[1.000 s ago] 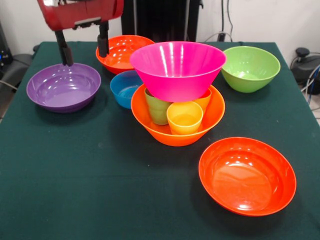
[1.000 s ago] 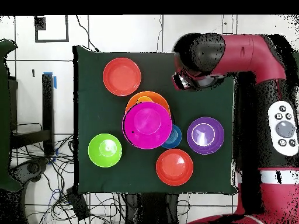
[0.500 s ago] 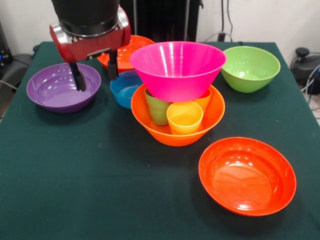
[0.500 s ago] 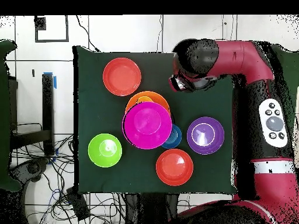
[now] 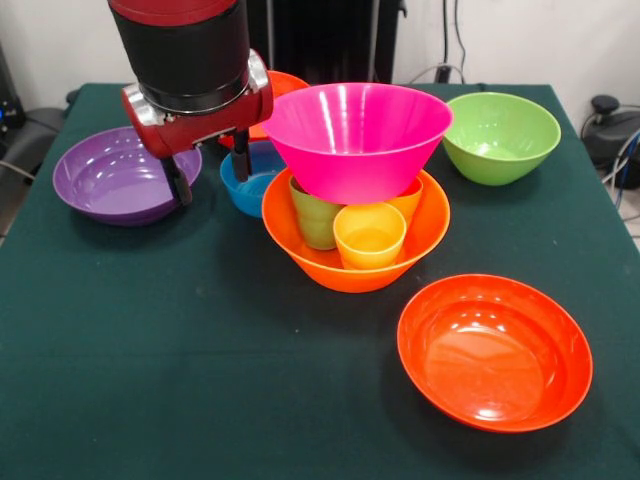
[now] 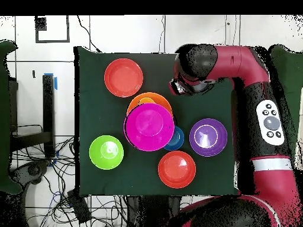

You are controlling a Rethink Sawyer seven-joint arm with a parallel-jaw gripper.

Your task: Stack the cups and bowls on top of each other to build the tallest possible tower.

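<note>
Beside the blue bowl (image 5: 248,178), our gripper (image 5: 210,167) hangs open and empty; a sideways drift could topple the pink bowl (image 5: 355,137) balanced on cups (image 5: 368,234).

Seven bowls are out: one pink bowl (image 5: 355,135), one light orange bowl (image 5: 352,262) beneath it, two red-orange bowls (image 5: 494,350), one purple bowl (image 5: 115,177), one lime green bowl (image 5: 500,135) and one blue bowl (image 5: 250,180). Three cups (image 5: 369,234) stand inside the light orange bowl: green, yellow and orange.
</note>
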